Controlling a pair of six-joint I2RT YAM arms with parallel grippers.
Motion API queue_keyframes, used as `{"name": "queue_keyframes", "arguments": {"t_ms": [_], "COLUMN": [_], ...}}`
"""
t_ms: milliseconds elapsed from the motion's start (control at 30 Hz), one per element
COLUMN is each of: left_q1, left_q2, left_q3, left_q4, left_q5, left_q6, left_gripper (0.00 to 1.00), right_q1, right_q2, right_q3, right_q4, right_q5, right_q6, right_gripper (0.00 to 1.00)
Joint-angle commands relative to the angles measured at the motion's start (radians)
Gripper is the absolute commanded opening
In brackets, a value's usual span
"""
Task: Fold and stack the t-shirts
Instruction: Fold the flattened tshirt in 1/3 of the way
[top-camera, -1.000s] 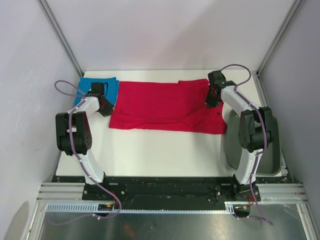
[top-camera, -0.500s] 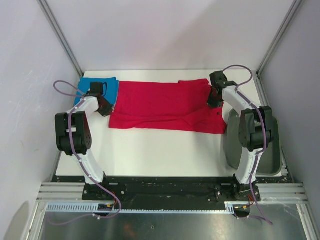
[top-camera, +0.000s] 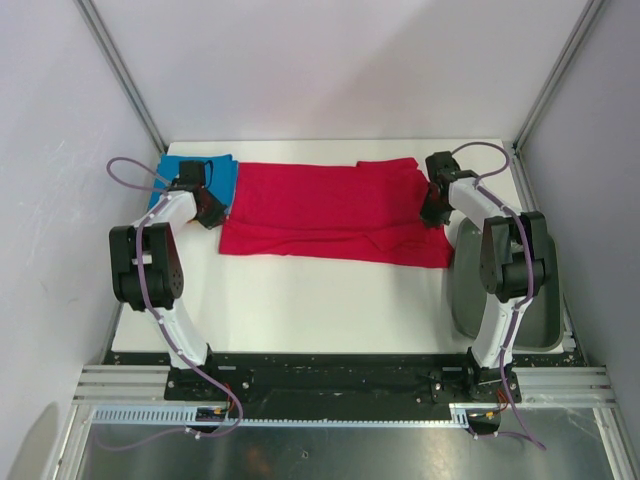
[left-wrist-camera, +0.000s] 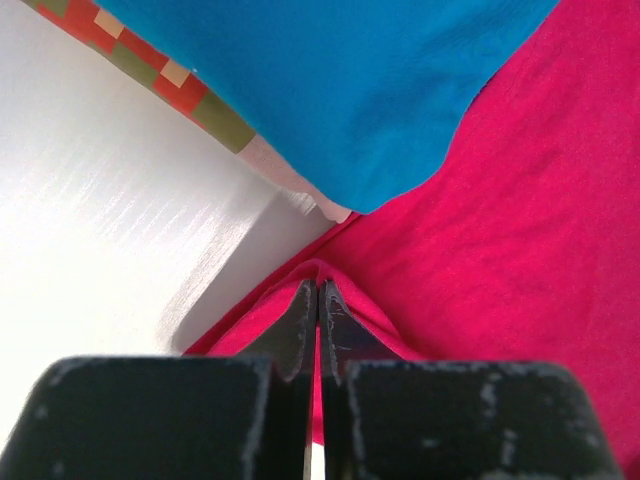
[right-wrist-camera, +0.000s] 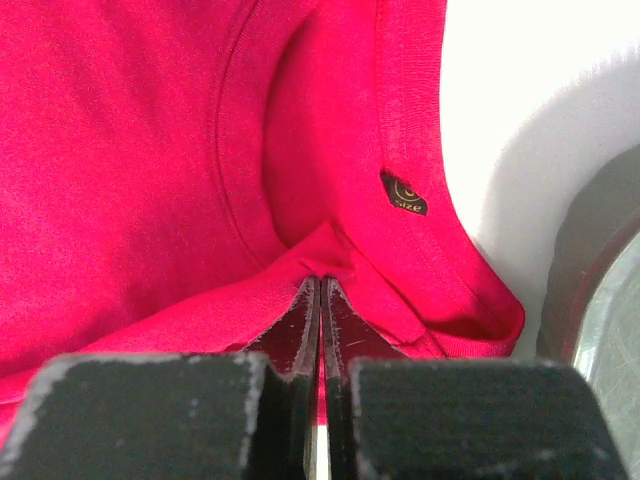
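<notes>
Top external view: your red t-shirt (top-camera: 330, 210) lies spread across the middle of the frame, with the blue t-shirt (top-camera: 222, 172) at its upper-left end. Your left gripper (left-wrist-camera: 318, 292) is pinched tight on a red fold at the left edge. Your right gripper (right-wrist-camera: 320, 285) is clamped on red cloth below the neck tag (right-wrist-camera: 404, 192).

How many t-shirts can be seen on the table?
3: the red t-shirt spread across the far middle, the blue t-shirt at the far left, and a checkered one under the blue. Others may hide beneath it.
</notes>
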Motion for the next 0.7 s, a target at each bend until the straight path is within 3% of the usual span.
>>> {"name": "queue_keyframes", "arguments": {"t_ms": [0,100,167,200,300,367,467,667], "left_q1": [0.008,0.007,0.009,0.011,0.015,0.015,0.016,0.014], "left_q2": [0.009,0.019,0.022,0.019,-0.013,-0.061,-0.134,-0.259], "left_q3": [0.048,0.064,0.071,0.074,0.068,0.045,-0.017,-0.173], "left_q4": [0.03,0.033,0.033,0.034,0.038,0.041,0.041,0.047], "left_q5": [0.003,0.012,0.018,0.025,0.037,0.058,0.067,0.085], "left_q6": [0.028,0.037,0.045,0.05,0.066,0.07,0.061,0.037], "left_gripper": [0.0,0.0,0.03,0.08,0.4,0.53,0.57,0.52], "right_q1": [-0.008,-0.013,-0.013,-0.011,0.002,0.013,0.025,0.03], "right_q2": [-0.021,-0.021,-0.025,-0.029,-0.057,-0.084,-0.127,-0.264], "right_q3": [0.006,0.006,0.008,0.008,0.012,0.011,-0.022,-0.198], "right_q4": [0.021,0.026,0.034,0.037,0.043,0.039,0.037,0.072], "right_q5": [0.014,0.002,-0.015,-0.02,-0.028,-0.026,-0.043,-0.077], "right_q6": [0.011,0.01,0.007,0.005,-0.002,0.002,0.028,0.075], "right_gripper": [0.0,0.0,0.07,0.14,0.4,0.48,0.5,0.42]}}
